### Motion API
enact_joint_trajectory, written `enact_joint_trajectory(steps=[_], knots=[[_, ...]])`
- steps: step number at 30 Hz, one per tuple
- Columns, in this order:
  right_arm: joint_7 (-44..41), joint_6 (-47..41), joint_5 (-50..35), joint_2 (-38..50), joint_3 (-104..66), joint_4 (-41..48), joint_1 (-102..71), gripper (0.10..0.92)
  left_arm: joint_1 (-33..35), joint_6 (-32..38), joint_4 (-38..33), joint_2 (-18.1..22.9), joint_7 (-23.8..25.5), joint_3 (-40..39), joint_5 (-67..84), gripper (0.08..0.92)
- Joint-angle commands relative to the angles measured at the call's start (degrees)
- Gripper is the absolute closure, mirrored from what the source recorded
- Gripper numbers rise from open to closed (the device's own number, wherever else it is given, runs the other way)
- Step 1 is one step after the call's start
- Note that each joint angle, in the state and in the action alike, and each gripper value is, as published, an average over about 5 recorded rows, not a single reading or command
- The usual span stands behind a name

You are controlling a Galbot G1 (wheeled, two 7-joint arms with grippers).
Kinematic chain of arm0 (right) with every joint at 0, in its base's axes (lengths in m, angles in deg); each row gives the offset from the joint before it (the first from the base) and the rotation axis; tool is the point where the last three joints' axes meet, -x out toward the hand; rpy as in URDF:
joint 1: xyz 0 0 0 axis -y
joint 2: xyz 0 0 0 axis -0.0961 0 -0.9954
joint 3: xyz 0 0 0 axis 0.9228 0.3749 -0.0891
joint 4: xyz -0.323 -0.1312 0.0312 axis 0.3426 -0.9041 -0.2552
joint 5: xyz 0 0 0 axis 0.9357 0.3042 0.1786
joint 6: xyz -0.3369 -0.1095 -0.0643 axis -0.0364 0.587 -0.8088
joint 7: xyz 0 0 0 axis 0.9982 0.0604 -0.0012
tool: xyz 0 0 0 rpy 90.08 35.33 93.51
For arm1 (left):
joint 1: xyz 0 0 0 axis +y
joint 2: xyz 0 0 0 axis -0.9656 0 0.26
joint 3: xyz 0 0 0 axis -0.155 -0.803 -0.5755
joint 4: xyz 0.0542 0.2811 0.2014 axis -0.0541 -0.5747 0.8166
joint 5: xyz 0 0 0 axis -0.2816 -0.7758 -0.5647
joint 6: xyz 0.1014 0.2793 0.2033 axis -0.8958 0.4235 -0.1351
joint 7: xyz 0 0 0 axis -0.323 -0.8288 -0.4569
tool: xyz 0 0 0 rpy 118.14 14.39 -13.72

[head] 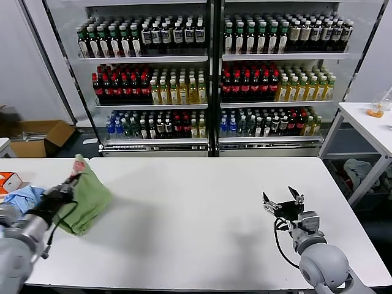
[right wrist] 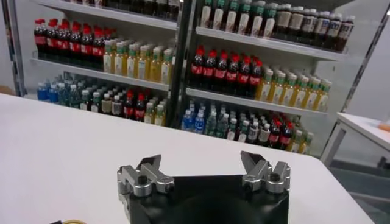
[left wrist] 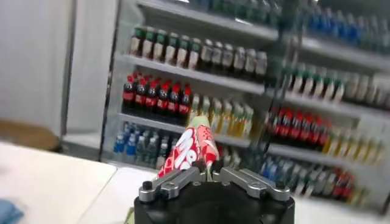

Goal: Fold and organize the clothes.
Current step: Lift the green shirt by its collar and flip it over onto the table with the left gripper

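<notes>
The clothes, a light green shirt (head: 89, 199), hang in the air above the left end of the white table (head: 202, 214), with a pink-and-white printed part sticking up at the top. My left gripper (head: 68, 185) is shut on an upper fold of the shirt. In the left wrist view the printed fabric (left wrist: 192, 146) rises from between the closed jaws of the left gripper (left wrist: 207, 167). My right gripper (head: 283, 201) hovers over the right part of the table, open with nothing between its fingers. In the right wrist view the right gripper (right wrist: 203, 167) has only bare tabletop beyond its spread jaws.
A light blue garment (head: 21, 197) lies left of the shirt, beside an orange and white box (head: 7, 182) at the table's left edge. Behind the table stand drink coolers (head: 211, 73) full of bottles. A second white table (head: 370, 122) is at the far right.
</notes>
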Motion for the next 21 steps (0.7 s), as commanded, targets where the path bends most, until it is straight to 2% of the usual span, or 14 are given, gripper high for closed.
enact_joint_trajectory(steps=[1,5,8,15,21], knots=[[-0.04,0.15,-0.09,0.36,-0.34,0.0,0.23,0.203,-4.69,2.67,3.47,3.82,-1.07,-30.29,-45.48,0.898],[-0.04,0.18,-0.16,0.6,-0.6,-0.08,0.16,0.203,-6.2,-0.86,-0.87,6.54,-1.84,-36.03,-44.83,0.898],[-0.05,0.23,-0.24,0.72,-0.72,-0.12,0.18,0.203,-7.21,-3.1,-1.56,7.93,-3.14,-40.2,-42.31,0.898],[-0.11,0.32,-0.25,0.34,-0.39,0.1,0.61,0.203,-12.87,-4.01,5.67,13.51,-9.21,-45.72,-31.88,0.898],[-0.15,0.27,-0.14,0.05,-0.08,0.06,0.84,0.203,-18.91,0.63,13.44,19.56,-12.77,-48.59,-25.95,0.898]])
